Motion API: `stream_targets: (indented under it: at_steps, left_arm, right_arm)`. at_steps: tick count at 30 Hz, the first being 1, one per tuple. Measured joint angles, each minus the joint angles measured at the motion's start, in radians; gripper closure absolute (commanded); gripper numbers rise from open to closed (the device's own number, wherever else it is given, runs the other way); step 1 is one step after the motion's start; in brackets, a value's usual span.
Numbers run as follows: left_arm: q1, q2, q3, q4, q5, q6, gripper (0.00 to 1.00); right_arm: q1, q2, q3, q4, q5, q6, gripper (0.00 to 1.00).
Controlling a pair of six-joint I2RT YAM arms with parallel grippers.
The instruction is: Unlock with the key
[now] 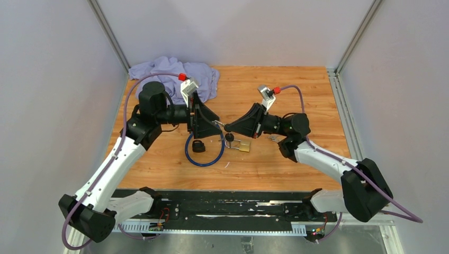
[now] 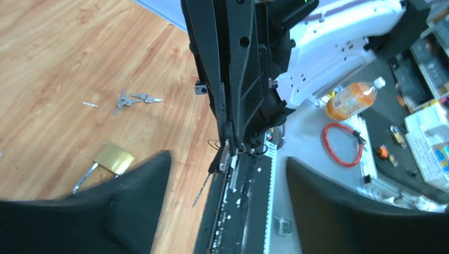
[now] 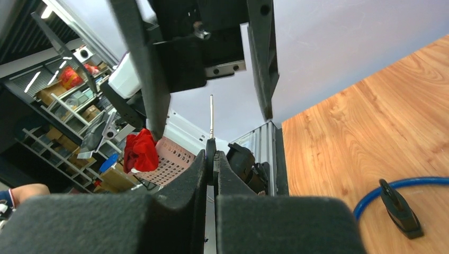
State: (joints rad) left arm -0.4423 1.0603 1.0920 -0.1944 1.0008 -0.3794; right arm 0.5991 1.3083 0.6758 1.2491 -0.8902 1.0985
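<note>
A: Any lettering to read on the brass padlock (image 2: pixel 113 159)?
B: None that I can make out; its face looks plain
A: And the orange bottle (image 2: pixel 352 98) off past the table edge?
B: Too small and blurred to tell any print. Across all three views, no text, number or sign is legible

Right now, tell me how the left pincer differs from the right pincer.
The left pincer stands wide open; the right pincer is shut. The left pincer grips nothing, while the right pincer pinches the key. What they share: both hang above the table, tip to tip, near the padlock.
</note>
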Motion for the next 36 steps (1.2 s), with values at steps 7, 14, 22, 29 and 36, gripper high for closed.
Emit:
stream_targets:
  at_steps: [7,14,22,29,36]
  left_arm:
    - [0.021,0.032,0.167,-0.393,-0.122,0.448,0.02]
    - [0.021,0.18,0.174,-0.749,-0.365,1.005,0.02]
    - [-0.004,0.345,0.119,-0.842,-0.553,1.268,0.02]
    - [-0.038,0.397,0.025,-0.693,-0.671,1.252,0.02]
    - [-0.053,0.431,-0.056,-0.563,-0.744,1.21,0.06]
  right_arm:
    - [-0.047,-0.077,0.0,-0.257,-0.027,-0.101,0.99]
    - [-0.092,-0.254,0.024,-0.785,0.011,-0.409,0.99]
    - [-0.124,-0.389,0.032,-1.135,0.089,-0.627,1.0]
    - [-0.124,-0.423,0.032,-1.241,0.121,-0.697,1.0]
    - [-0.124,-0.445,0.032,-1.28,0.142,-0.724,0.99]
